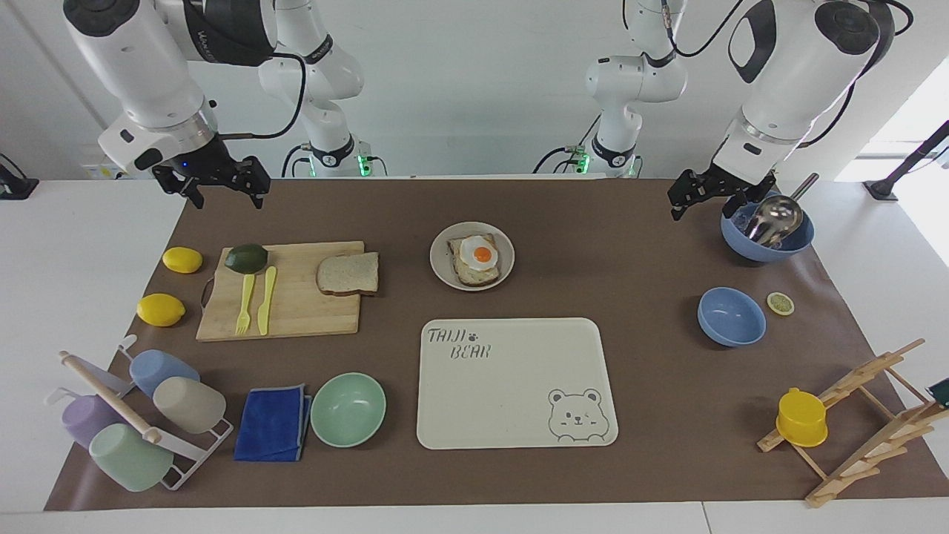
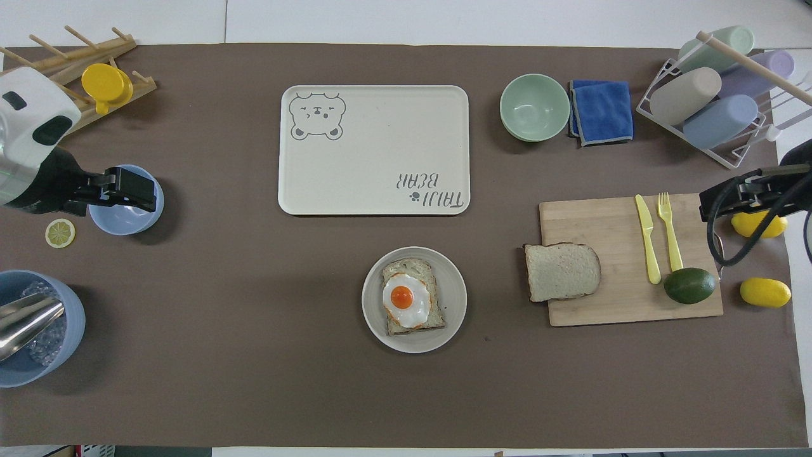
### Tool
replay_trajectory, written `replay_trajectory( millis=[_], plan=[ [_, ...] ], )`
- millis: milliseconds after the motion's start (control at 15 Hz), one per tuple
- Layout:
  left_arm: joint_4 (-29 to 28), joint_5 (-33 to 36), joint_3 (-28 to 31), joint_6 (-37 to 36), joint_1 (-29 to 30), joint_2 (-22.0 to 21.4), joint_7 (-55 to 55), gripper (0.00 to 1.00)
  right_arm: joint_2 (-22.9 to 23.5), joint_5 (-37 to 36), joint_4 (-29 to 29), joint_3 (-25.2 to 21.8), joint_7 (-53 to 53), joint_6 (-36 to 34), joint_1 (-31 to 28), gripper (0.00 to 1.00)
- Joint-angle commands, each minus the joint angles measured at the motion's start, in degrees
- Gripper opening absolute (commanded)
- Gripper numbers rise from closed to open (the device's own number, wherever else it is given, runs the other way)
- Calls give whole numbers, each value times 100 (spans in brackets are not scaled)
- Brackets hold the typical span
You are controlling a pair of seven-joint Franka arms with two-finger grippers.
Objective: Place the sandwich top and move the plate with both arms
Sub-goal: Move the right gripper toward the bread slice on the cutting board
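The sandwich top (image 1: 348, 273) is a plain bread slice that lies on the wooden cutting board (image 1: 296, 311), at its edge toward the plate; it also shows in the overhead view (image 2: 562, 271). The plate (image 1: 442, 273) stands mid-table and holds a toast slice with a fried egg (image 1: 474, 258); the plate also shows from above (image 2: 374, 311). My right gripper (image 1: 226, 194) hangs open and empty in the air at the right arm's end of the table, over the mat's edge near the board. My left gripper (image 1: 700, 199) hangs open and empty near a small blue bowl.
The cream bear tray (image 1: 511, 400) lies farther from the robots than the plate. A mint-green bowl (image 1: 348, 409), a blue cloth (image 1: 273, 423) and a cup rack (image 1: 141, 415) lie beside it. An avocado (image 1: 246, 258), yellow cutlery (image 1: 256, 297) and two lemons (image 1: 182, 259) are around the board.
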Motion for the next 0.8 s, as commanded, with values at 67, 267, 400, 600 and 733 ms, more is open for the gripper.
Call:
replay_trajectory(
  millis=[67,267,400,600,733],
  plan=[
    [-51,83,8,-17,8,-66,22,100,-41,144,-33,8,-159,-93,-38,100],
    [-51,83,8,-17,8,-66,14,100,-59,170,-33,61,-132,-164,-30,100],
    [-51,83,8,-17,8,-66,22,100,-76,161,-59,44,-115,-112,-21,100],
    [-51,83,8,-17,8,-66,22,100,-243,144,-435,52,-184,134,-30,100],
    [-51,83,8,-17,8,-66,22,100,-270,83,-499,78,-133,257,128,100]
  ],
)
